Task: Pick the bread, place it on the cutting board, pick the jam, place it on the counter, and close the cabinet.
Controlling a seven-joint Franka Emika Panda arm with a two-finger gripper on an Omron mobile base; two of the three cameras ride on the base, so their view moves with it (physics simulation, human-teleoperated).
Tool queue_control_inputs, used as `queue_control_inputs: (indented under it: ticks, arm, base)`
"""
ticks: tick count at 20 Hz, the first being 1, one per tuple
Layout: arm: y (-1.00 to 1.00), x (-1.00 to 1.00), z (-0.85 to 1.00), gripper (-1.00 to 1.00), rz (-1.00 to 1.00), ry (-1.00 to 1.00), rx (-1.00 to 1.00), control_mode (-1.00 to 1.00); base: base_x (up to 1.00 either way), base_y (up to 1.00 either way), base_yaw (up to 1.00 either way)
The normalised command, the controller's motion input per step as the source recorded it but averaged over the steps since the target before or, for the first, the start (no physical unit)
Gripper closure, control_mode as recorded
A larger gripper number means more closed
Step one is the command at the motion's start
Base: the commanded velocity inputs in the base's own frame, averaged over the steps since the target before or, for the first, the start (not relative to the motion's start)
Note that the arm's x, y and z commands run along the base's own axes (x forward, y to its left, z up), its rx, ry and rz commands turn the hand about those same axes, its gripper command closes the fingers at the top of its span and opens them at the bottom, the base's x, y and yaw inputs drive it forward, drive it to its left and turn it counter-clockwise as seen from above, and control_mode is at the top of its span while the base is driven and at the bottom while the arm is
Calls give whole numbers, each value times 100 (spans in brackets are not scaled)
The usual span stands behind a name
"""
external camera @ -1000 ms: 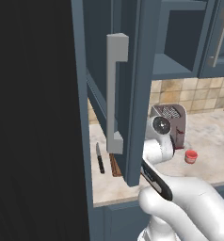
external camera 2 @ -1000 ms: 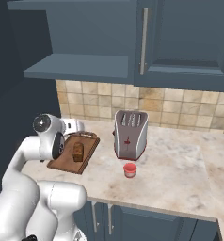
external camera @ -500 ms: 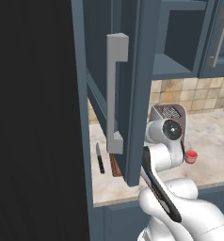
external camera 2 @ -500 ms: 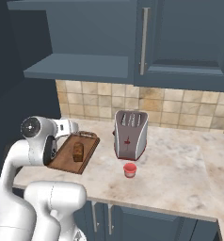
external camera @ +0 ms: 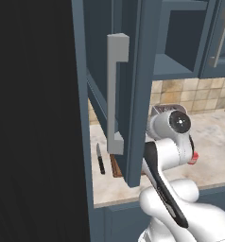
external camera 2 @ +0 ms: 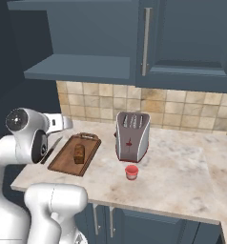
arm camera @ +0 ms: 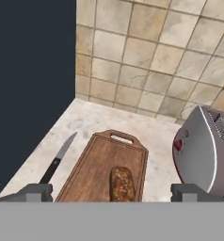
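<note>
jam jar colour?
Red, with a lighter pinkish rim. The jam shows best in the right base view, on the counter.

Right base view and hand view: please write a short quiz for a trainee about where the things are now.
1. True or false: the bread lies on the cutting board.
2. Where does the jam stand? A) on the cabinet shelf B) on the counter, in front of the toaster C) on the board
3. Fill in: the cabinet door is ____.

Key: 1 true; 2 B; 3 open
</note>
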Motion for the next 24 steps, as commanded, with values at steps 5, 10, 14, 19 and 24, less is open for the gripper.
queue_control_inputs:
  ticks: [5,10,14,19,24]
  arm:
    - [-1,-42,0,-100,0,-14,2,-100]
    - [-5,-51,0,-100,0,-15,3,-100]
    - [-9,-47,1,-100,0,-14,5,-100]
    - [-6,-49,0,-100,0,-13,6,-100]
    - [-2,-46,0,-100,0,-13,5,-100]
  base:
    - [0,0,0]
    - [0,0,0]
    - [0,0,0]
    - [0,0,0]
    - [0,0,0]
